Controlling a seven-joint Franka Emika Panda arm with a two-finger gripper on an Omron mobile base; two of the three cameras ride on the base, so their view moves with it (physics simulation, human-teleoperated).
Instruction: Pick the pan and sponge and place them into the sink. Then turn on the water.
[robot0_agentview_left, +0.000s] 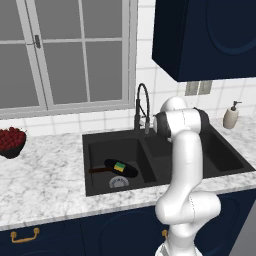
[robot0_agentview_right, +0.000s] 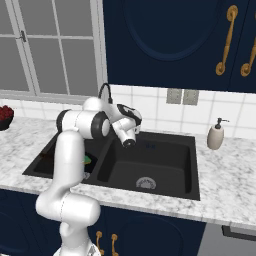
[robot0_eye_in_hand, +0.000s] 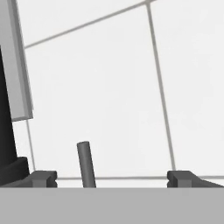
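The black pan (robot0_agentview_left: 126, 170) lies tilted in the left basin of the black sink (robot0_agentview_left: 220, 156), its reddish handle (robot0_agentview_left: 98, 170) pointing left. On the pan rests the green-and-yellow sponge (robot0_agentview_left: 120, 165), whose green edge (robot0_agentview_right: 88, 160) peeks out beside my arm. At the back of the divider rises the tall black faucet (robot0_agentview_left: 142, 106), with no water running. My gripper (robot0_eye_in_hand: 113, 178) is open and faces the white wall tiles; a thin grey faucet lever (robot0_eye_in_hand: 85, 164) stands between its fingertips, nearer the left one. The gripper (robot0_agentview_right: 136, 120) hovers by the faucet base.
A beige soap dispenser (robot0_agentview_left: 230, 116) stands on the marble counter right of the sink. A dark bowl of red fruit (robot0_agentview_left: 10, 141) sits far left under the window. The right basin (robot0_agentview_right: 165, 160) holds just its drain (robot0_agentview_right: 145, 183). A navy wall cabinet (robot0_agentview_left: 205, 35) hangs overhead.
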